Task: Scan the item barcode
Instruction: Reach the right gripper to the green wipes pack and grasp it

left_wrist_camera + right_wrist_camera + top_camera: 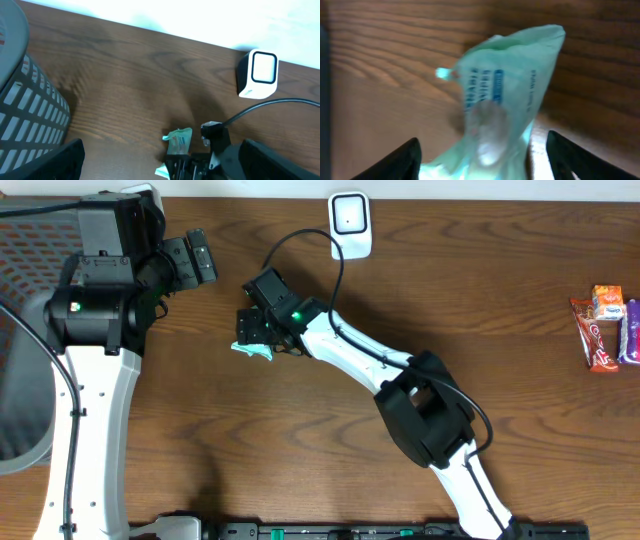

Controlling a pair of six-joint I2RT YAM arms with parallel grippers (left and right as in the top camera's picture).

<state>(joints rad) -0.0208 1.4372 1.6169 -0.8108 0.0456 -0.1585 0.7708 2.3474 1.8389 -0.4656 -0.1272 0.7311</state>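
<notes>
The item, a mint-green packet (251,350) with blue print, lies on the wooden table left of centre. It shows large in the right wrist view (506,95) and small in the left wrist view (179,140). My right gripper (256,330) is down over it, open. Its two dark fingers (405,160) stand on either side of the packet's near end with a gap on each side (482,145). My left gripper (196,258) hangs open and empty at the far left (160,148). The white scanner (351,222) stands at the back edge (259,74).
A grey mesh basket (18,380) sits on the table's left side (27,107). Several snack packets (606,327) lie at the far right edge. The right arm's black cable loops between the scanner and the gripper.
</notes>
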